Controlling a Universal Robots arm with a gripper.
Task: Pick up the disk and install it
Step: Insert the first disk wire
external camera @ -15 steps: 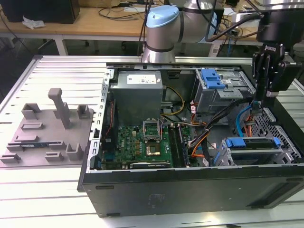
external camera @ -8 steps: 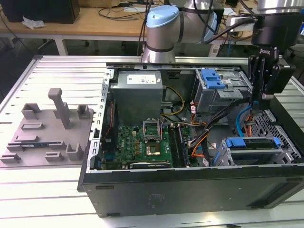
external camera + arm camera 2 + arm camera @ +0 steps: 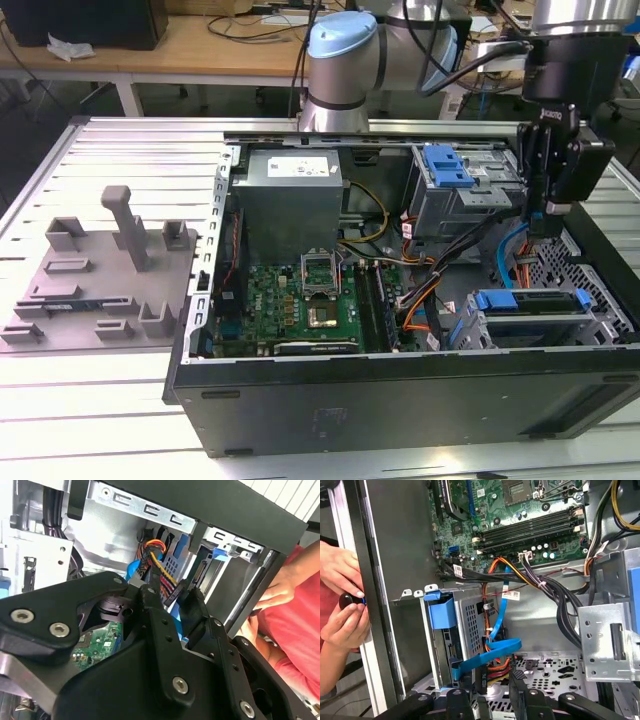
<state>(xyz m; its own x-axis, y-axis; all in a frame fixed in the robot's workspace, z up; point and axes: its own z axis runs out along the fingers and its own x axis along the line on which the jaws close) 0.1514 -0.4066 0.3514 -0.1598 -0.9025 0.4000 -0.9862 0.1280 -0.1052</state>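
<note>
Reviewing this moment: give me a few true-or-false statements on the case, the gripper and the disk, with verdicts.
1. The computer case lies open, its motherboard exposed. True.
2. The gripper grips the disk. False: its jaws hold a cable connector, and the disk sits in a bay inside the case.
3. In the first wrist view, a person's hand is beside the case's outer wall. True.
4. The grey fixture plate lies on the exterior view's right of the case. False: it lies on the exterior view's left.
</note>
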